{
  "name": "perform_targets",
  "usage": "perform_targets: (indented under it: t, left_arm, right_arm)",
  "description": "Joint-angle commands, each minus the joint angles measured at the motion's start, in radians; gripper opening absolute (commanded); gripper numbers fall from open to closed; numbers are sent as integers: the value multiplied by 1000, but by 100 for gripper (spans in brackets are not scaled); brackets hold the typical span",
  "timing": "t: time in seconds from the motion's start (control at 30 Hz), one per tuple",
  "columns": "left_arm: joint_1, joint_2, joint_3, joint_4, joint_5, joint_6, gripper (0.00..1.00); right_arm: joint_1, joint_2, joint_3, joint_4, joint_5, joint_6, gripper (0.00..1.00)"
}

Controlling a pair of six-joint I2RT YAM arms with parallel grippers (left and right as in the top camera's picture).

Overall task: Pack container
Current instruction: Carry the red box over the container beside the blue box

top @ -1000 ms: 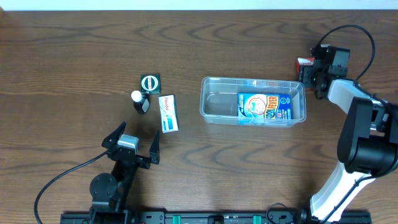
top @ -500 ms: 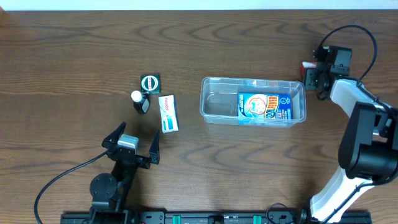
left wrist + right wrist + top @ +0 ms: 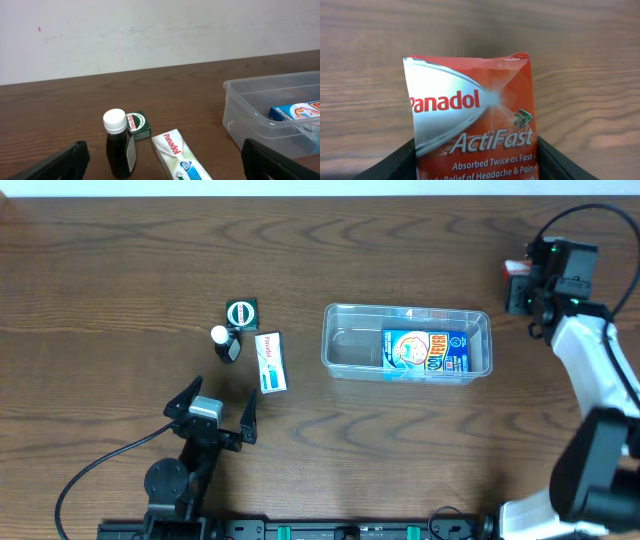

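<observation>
On the table (image 3: pixel 100 260) the container (image 3: pixel 350 345) is shown centre-right, one box (image 3: pixel 425 352) packed; the right gripper (image 3: pixel 522 282), clamped on a packet (image 3: pixel 470 115), has been drawn off its right end, judged ready for loading; the left gripper (image 3: pixel 213 408) is held spread, empty.

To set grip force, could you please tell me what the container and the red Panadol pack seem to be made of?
The container: clear, smooth plastic; the table shows through it. The red Panadol pack: glossy printed card or foil, going by its sheen.

Even, bright light casts soft shadows; glare streaks the red packet (image 3: pixel 470 100), the table (image 3: pixel 585 75) behind it blurred.
</observation>
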Motion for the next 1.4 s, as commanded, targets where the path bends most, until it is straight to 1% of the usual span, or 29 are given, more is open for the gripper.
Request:
perform_targets:
  t: [0.0, 0.1, 0.27, 0.37, 0.5, 0.6, 0.7, 0.87, 0.97, 1.03, 1.2, 1.37]
  left_arm:
    - [8, -7, -15, -37, 17, 7, 98]
    - [8, -7, -15, -37, 17, 7, 98]
    - [8, -7, -15, -37, 17, 7, 98]
    - [8, -7, -15, -37, 17, 7, 98]
    - [8, -7, -15, -37, 17, 7, 98]
    - [8, -7, -15, -37, 17, 7, 98]
    - [8, -7, -15, -37, 17, 7, 98]
    - [8, -7, -15, -37, 17, 7, 98]
    - [8, -7, -15, -37, 17, 7, 98]
    - [8, -7, -15, -37, 17, 7, 98]
    - [8, -7, -15, -37, 17, 7, 98]
    - [8, -7, -15, -37, 17, 7, 98]
  right_arm:
    - [18, -108, 1, -33, 7, 63, 60]
    - [40, -197, 1, -103, -28, 159, 61]
    - [98, -318, 1, -227, -150, 298, 54]
    - [158, -356, 1, -290, -184, 354, 51]
    - [259, -361, 1, -336, -187, 417, 51]
    - [343, -354, 1, -352, -187, 460, 54]
    - [423, -348, 1, -351, -183, 468, 54]
    - [543, -318, 0, -355, -161, 528, 54]
    - [614, -279, 0, -354, -116, 529, 54]
    - [657, -243, 0, -351, -60, 560, 55]
    - [729, -143, 0, -303, -32, 595, 56]
    - [762, -56, 0, -283, -2, 655, 55]
